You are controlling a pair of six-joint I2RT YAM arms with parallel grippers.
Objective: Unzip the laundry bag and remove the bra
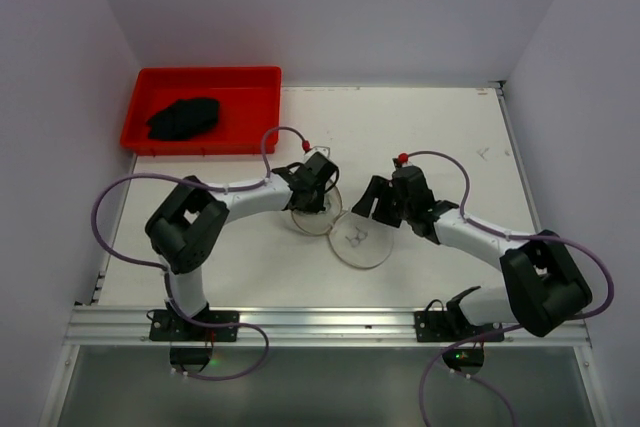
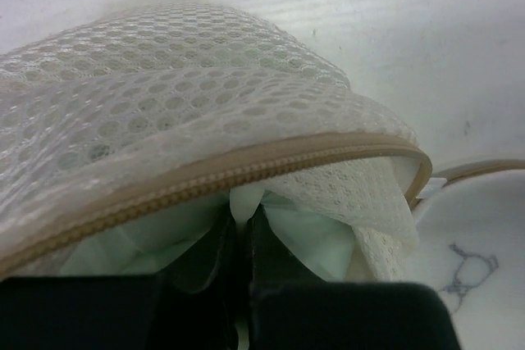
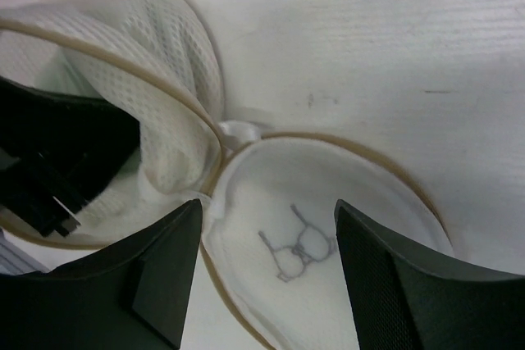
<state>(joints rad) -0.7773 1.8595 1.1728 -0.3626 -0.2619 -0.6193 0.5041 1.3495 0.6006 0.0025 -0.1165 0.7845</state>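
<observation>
The white mesh laundry bag (image 1: 345,230) lies unzipped in two round halves at the table's middle. The flat half with the black bra drawing (image 3: 299,247) lies face up; my right gripper (image 3: 267,212) hovers open just above it, one finger on each side of the drawing. The mesh half (image 2: 189,96) with its tan zipper (image 2: 246,168) stands up. My left gripper (image 2: 244,220) is shut on the pale green bra inside it; it also shows in the top view (image 1: 312,193). A black crumpled garment (image 1: 184,119) lies in the red tray (image 1: 150,82).
The red tray stands at the table's back left corner, against the left wall. White walls close in the left, back and right sides. Both arms' cables loop over the table beside the bag. The right gripper (image 1: 374,207) sits right of the left one.
</observation>
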